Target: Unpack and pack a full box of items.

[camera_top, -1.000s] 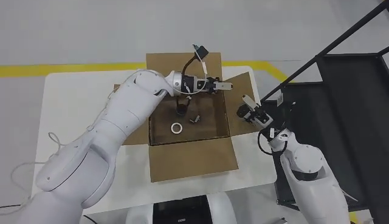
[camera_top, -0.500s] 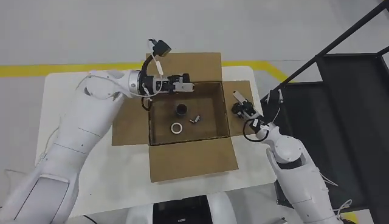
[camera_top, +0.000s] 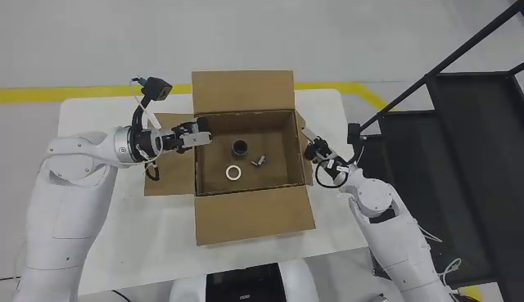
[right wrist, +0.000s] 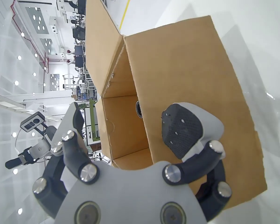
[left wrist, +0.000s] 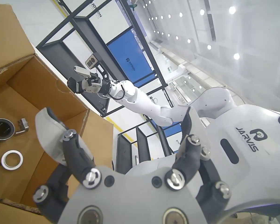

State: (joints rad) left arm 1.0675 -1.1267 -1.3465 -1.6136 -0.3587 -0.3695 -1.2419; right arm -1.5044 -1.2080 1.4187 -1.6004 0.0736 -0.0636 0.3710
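An open cardboard box [camera_top: 246, 189] stands mid-table with its flaps out. On its floor lie a black cylinder [camera_top: 240, 147] [left wrist: 1, 129], a small metal clamp [camera_top: 259, 160] [left wrist: 23, 125] and a white ring [camera_top: 233, 172] [left wrist: 12, 160]. My left gripper [camera_top: 201, 136] [left wrist: 119, 127] hovers open and holding nothing at the box's left wall, above the left flap [camera_top: 168, 175]. At the right wall my right gripper [camera_top: 311, 146] [right wrist: 130, 122] is open, and the edge of the right cardboard panel [right wrist: 189, 82] runs between its fingers.
The white table [camera_top: 98, 220] has bare room to the left and in front of the box. A black metal rack [camera_top: 467, 138] stands close on the right. The near flap [camera_top: 254, 216] and far flap [camera_top: 243, 89] lie spread.
My left arm pulled back from over the box's middle to its left wall. The right gripper closed in on the right wall, and the right flap no longer lies flat outward.
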